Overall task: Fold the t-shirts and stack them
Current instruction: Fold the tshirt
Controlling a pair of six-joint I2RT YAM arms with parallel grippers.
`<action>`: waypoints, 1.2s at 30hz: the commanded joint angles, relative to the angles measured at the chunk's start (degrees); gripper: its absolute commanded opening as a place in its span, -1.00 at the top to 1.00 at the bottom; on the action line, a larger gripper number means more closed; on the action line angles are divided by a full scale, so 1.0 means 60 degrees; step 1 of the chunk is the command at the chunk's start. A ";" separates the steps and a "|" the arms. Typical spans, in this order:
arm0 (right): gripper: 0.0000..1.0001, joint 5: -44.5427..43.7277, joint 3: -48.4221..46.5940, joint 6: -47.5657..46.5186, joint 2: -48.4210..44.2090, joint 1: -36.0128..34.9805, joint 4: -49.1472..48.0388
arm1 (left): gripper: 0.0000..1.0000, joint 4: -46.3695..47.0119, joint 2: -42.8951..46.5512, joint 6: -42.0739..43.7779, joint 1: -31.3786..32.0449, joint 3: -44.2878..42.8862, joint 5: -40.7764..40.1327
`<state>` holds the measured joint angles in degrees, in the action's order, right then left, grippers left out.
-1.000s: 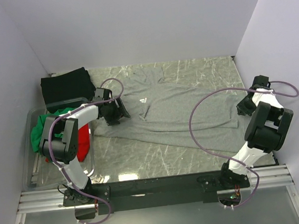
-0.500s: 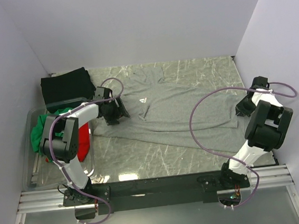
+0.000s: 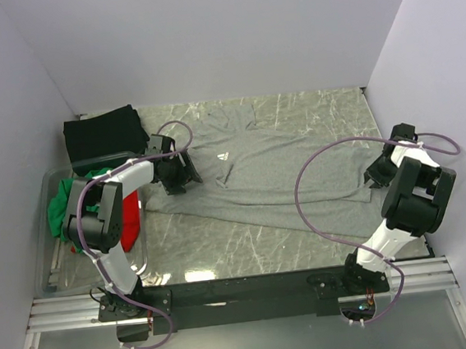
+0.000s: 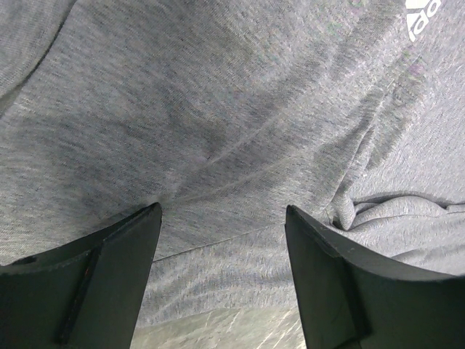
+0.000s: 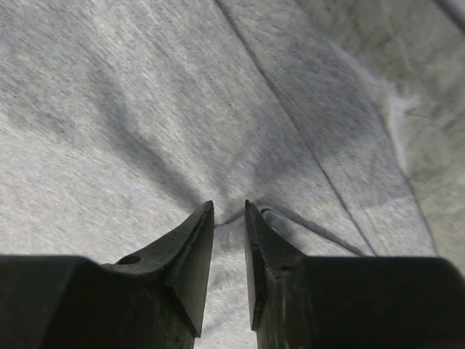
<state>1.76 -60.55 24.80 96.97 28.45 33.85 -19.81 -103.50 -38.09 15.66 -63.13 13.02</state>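
Note:
A large heather-grey t-shirt (image 3: 274,170) lies spread over the marble table, its white chest logo (image 3: 225,155) facing up. My left gripper (image 3: 188,177) rests on its left edge. In the left wrist view this gripper (image 4: 221,211) is open wide, with its fingers pressed on the grey fabric (image 4: 218,109) just above the hem. My right gripper (image 3: 375,171) is at the shirt's right edge. In the right wrist view it (image 5: 229,205) is slightly open over a small fold of grey cloth (image 5: 145,109). A folded black t-shirt (image 3: 103,133) lies at the back left.
A clear plastic bin (image 3: 48,266) stands at the left and holds a green shirt (image 3: 59,209) and a red shirt (image 3: 130,221). White walls close in the table on three sides. Purple cables loop over both arms.
My right gripper has shifted slightly inward along the shirt's right edge. The left arm and the shirts have not visibly moved.

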 commanded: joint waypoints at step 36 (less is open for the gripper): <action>1.00 -0.0030 0.0221 -0.0017 -0.0825 0.0122 0.0101 | -0.54 -0.0506 -0.0474 0.0561 -0.0149 0.0341 -0.0748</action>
<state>0.62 -56.60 24.53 92.44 28.86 35.59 -20.18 -103.72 -37.21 15.66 -63.44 13.23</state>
